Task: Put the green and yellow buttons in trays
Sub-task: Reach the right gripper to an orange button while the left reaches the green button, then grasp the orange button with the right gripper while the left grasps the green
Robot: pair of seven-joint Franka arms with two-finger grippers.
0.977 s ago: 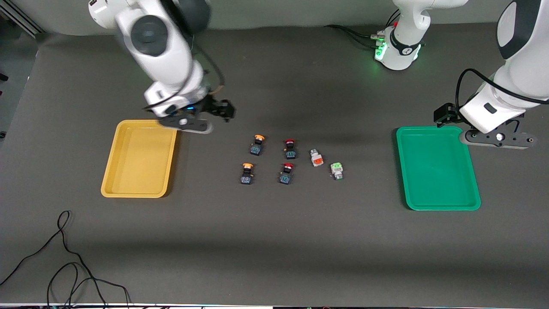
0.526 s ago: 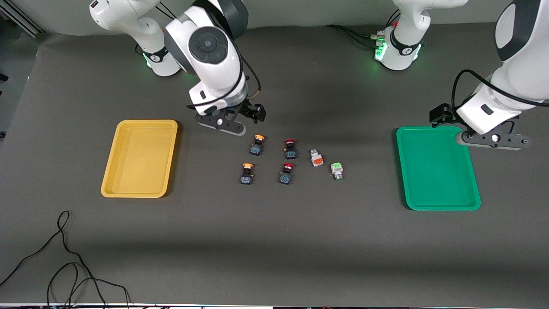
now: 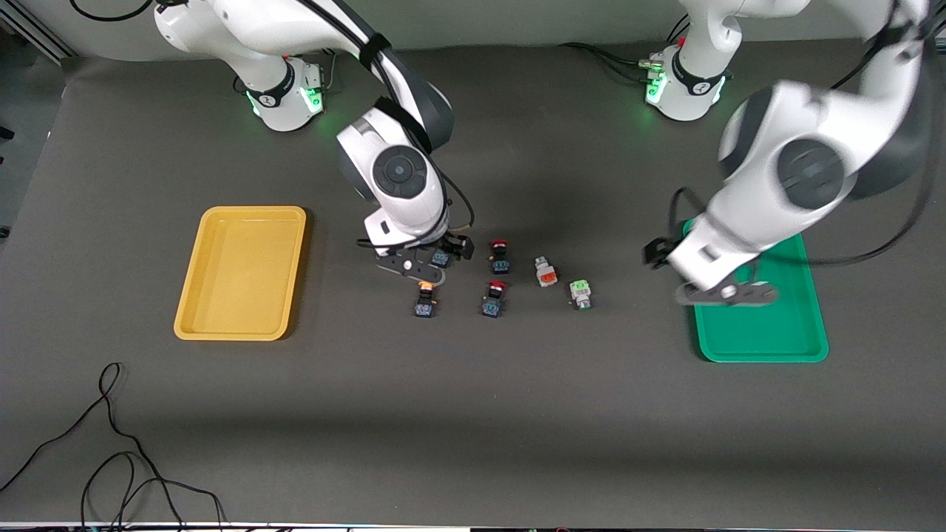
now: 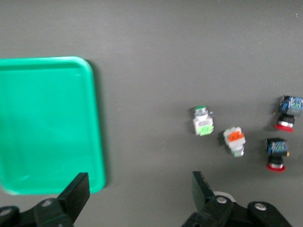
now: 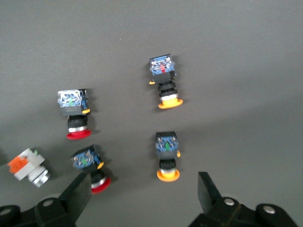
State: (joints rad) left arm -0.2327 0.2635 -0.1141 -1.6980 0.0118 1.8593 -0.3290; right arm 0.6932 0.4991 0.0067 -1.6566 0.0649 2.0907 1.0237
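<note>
- Hovering wide open, the right gripper [image 5: 139, 201] hangs over round yellow-capped, black-bodied buttons [image 5: 168, 162].
- Left gripper [image 4: 139, 198], fingers spread, sits over the glossy green tray's [image 3: 783, 340] edge.
- Smooth yellow tray [image 3: 240, 272] lies toward the right arm's end.

The worktop [image 3: 473, 414] looks matt, dark grey. The green tray [image 3: 761, 336] and yellow tray [image 3: 240, 273] are smooth, slightly glossy plastic.
</note>
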